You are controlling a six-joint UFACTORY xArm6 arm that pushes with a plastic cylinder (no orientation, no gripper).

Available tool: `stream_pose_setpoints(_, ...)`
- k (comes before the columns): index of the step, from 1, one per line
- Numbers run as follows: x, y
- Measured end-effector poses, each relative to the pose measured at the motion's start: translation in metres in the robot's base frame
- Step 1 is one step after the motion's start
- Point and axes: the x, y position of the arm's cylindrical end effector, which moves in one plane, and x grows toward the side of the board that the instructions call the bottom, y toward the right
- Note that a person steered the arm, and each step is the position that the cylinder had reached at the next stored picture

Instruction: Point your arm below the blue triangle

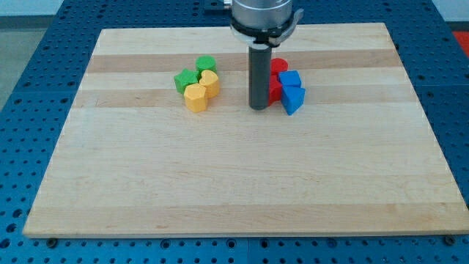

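Camera view: my tip (259, 108), a bare dark rod with no jaws to open or close, stands at nine o'clock of the blue triangular block (292, 99), just beside the red blocks (276, 79); a blue cube (290, 79) sits at the triangle's twelve o'clock on the pale wooden board (242, 183).

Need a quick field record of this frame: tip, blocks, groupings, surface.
tip: my tip, just left of the red and blue blocks, apparently touching or nearly so
blue triangle, lower blue block, at the right cluster's bottom right
blue block, directly above the triangle, shape unclear
red blocks, partly hidden behind the rod, between rod and blue blocks
left cluster: green blocks and, yellow blocks and, packed together
surface: wooden board
tip vs target: beside the triangle on its left, not yet below it
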Motion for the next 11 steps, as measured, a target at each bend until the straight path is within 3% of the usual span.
stream_pose_setpoints(2, -0.008, 0.004)
stream_pose_setpoints(5, 0.042, -0.005)
stream_pose_setpoints(9, 0.063, 0.01)
stream_pose_setpoints(10, 0.104, 0.007)
stream_pose_setpoints(11, 0.108, 0.007)
